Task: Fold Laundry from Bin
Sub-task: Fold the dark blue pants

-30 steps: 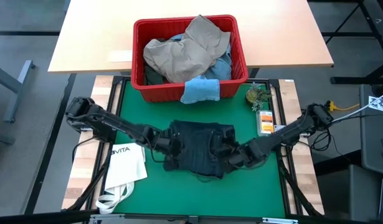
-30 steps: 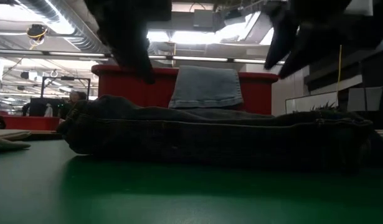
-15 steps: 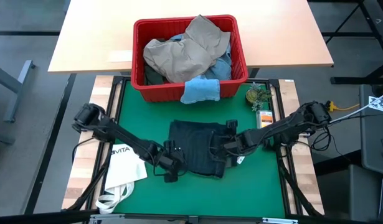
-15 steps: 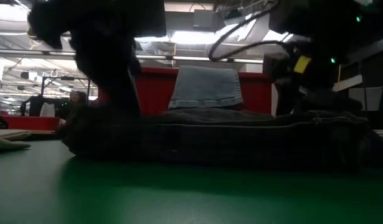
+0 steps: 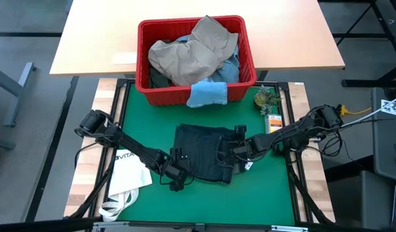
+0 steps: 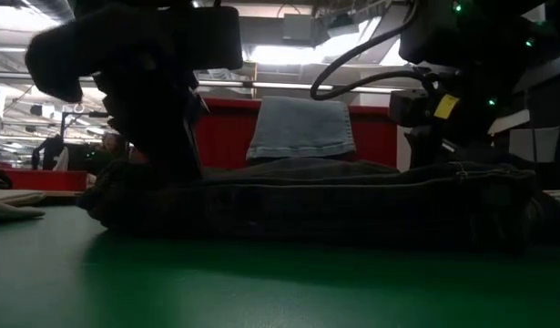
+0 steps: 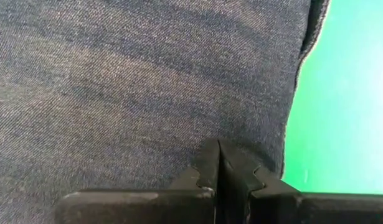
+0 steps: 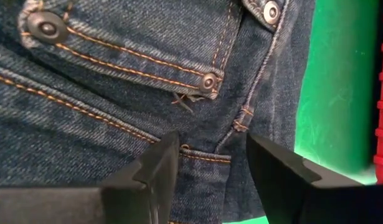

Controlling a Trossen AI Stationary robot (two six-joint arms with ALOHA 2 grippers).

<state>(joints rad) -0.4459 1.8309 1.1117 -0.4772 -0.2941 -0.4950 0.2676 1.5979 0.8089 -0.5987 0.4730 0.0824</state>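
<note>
Folded dark navy jeans (image 5: pixel 207 153) lie flat in the middle of the green mat (image 5: pixel 262 193). My left gripper (image 5: pixel 179 175) is shut at the jeans' near-left corner (image 7: pixel 179 93). My right gripper (image 5: pixel 239 149) stands open over the jeans' right edge, where pocket rivets and orange stitching (image 8: pixel 207 81) show; its fingers point steeply down. The red bin (image 5: pixel 145 58) stands at the far edge, filled with laundry: a tan garment (image 5: pixel 191 55) on top, and a small light blue cloth (image 5: pixel 207 95) draped over its near rim. My left gripper sets its shut fingertips (image 7: pixel 217 163) on the jeans' top layer (image 7: pixel 228 134), close to their near-left edge, slanting steeply down from the table's left. The jeans lie flat on the mat. My right gripper's open fingers (image 8: pixel 163 158) stand at the denim; whether they touch it I cannot tell.
A white VITA tote bag (image 5: pixel 130 171) lies on the mat's near left, beside my left arm. A small green plant-like thing (image 5: pixel 265 98) and an orange packet (image 5: pixel 273 125) sit at the mat's right edge. Bare mat shows in front of the jeans.
Both grippers have come down onto the jeans. The left one has gone toward the near edge, to the jeans' near-left corner, staying shut. The right one has gone toward the far edge, to the jeans' right side, staying open. The jeans have kept their place.
</note>
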